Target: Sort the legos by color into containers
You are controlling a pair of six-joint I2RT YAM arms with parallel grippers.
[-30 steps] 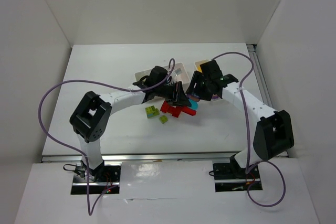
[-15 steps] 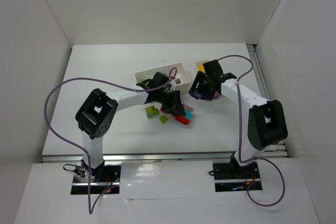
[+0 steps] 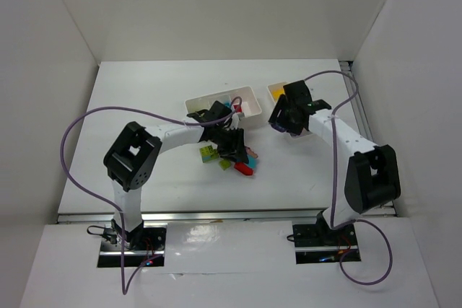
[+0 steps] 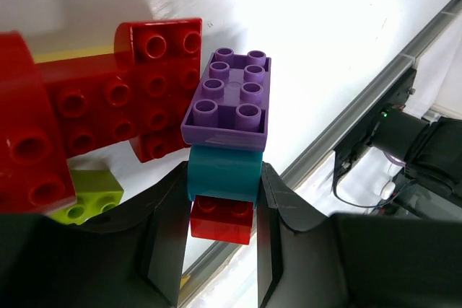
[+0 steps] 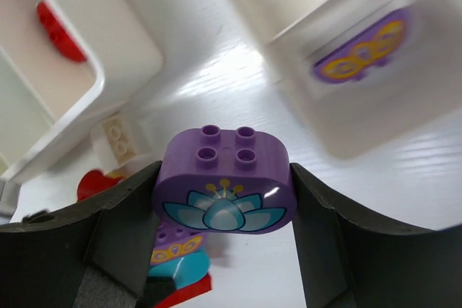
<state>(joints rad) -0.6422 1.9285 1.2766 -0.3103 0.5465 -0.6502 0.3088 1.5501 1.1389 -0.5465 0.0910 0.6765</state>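
Beside red bricks [image 4: 155,84], the left gripper [image 4: 222,182] pinches a teal brick [image 4: 220,171]; the right gripper [image 5: 224,192] clasps a purple lotus brick [image 5: 224,164].

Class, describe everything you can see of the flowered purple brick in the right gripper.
The purple brick is glossy plastic with rounded ends, four studs in a square on one face and a printed blue flower with yellow dots on its side. The right gripper clamps it by both ends between dark fingers, holding it above the white table; nothing else touches it.
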